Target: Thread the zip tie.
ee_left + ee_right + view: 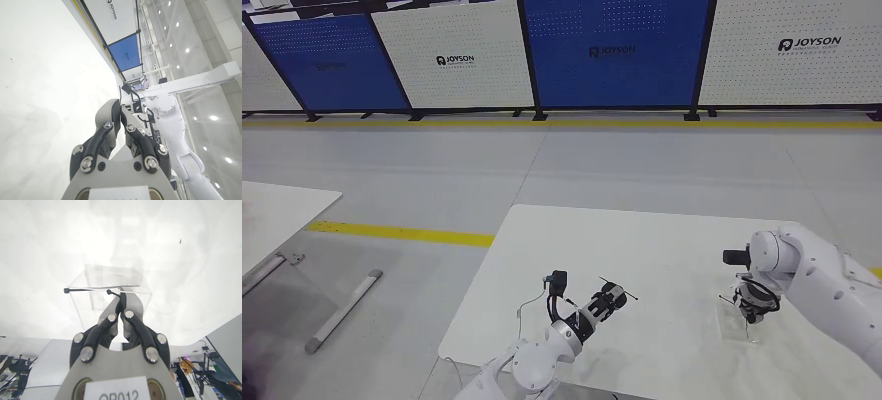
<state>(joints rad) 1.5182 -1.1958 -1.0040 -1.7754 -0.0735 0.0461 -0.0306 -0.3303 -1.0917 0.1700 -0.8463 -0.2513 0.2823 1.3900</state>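
Crosswise, the zip tie [120, 93] sits pinched in the closed left tool [120, 108].

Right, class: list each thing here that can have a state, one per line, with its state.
left gripper: shut on first zip tie.
right gripper: shut on second zip tie.
first zip tie: pinched, straight, not looped.
second zip tie: pinched, head end free.
third zip tie: loose, lying across clear box.
clear box: upright, unheld.

Low centre I see the left gripper [612, 297] pinching a tie [630, 294] — at right, the right gripper [754, 300] above a box [740, 327].
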